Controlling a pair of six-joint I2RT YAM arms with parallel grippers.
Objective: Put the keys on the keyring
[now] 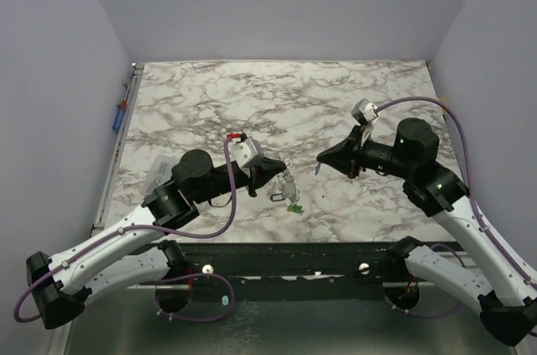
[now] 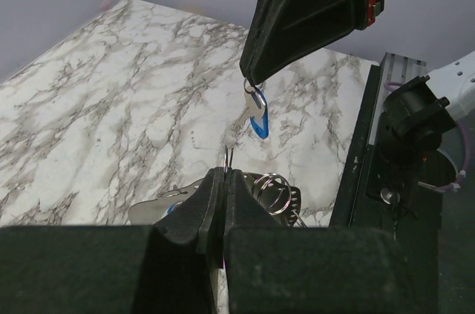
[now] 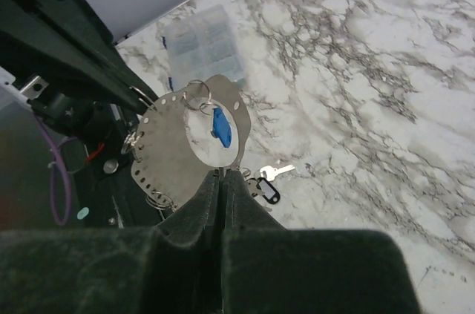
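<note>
My left gripper (image 1: 283, 172) (image 2: 225, 174) is shut on the keyring (image 2: 227, 155). Two thin wire strands of it stick up between the fingertips. A flat perforated metal plate (image 3: 169, 157) (image 2: 157, 207) with small split rings (image 2: 272, 191) hangs with it. My right gripper (image 1: 321, 159) (image 3: 224, 174) (image 2: 249, 79) is shut on a key with a blue tag (image 2: 258, 122) (image 1: 317, 168) (image 3: 220, 125), which dangles just beyond the left fingertips. More keys hang from the plate: green and yellow tags (image 1: 294, 208), a black-tagged one (image 3: 268, 190) and a bare silver one (image 3: 277, 171).
A clear plastic box (image 3: 204, 44) (image 1: 156, 172) lies on the marble table (image 1: 277, 103) by the left arm. The table's black front rail (image 2: 360, 158) runs along its near edge. Purple walls close in the left, right and far sides.
</note>
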